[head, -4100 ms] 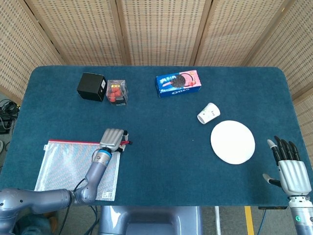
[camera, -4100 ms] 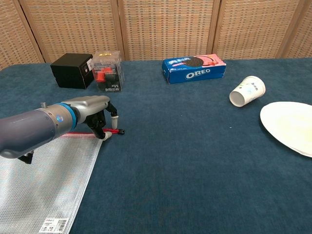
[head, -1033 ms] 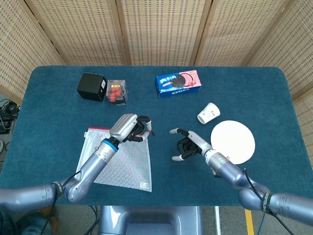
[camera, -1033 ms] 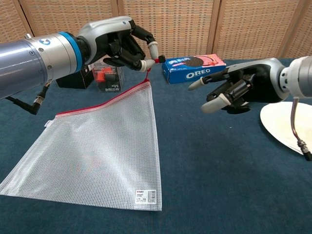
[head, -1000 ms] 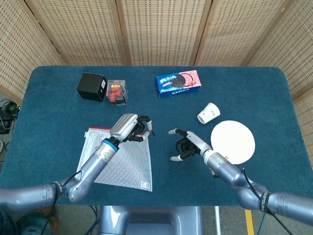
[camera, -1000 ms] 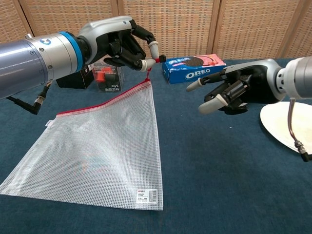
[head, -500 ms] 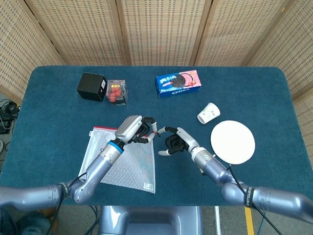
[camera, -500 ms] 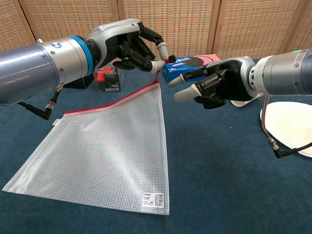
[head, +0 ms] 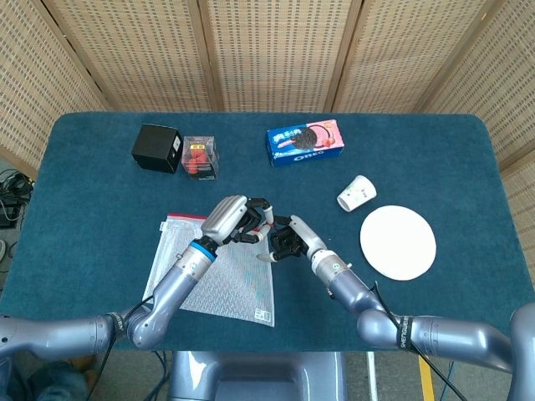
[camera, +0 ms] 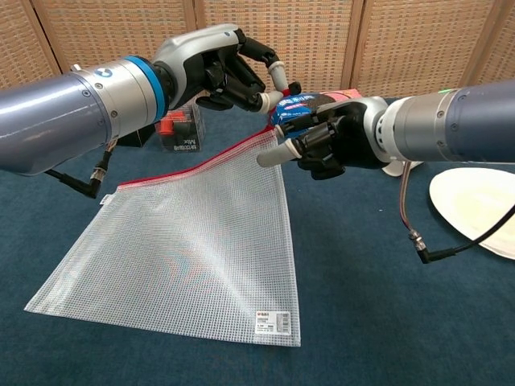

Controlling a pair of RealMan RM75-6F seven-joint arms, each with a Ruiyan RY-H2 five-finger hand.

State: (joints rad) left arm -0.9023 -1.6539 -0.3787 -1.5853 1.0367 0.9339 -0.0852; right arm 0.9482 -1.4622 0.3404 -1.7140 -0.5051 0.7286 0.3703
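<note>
Your left hand pinches the red zipper end of the mesh pouch, lifting that corner above the middle of the table while the far corner trails toward the near left edge. Your right hand sits just beside that raised corner, one finger reaching to the zipper edge; whether it grips anything, you cannot tell from here

Left robot hand pinching, right robot hand alongside
</note>
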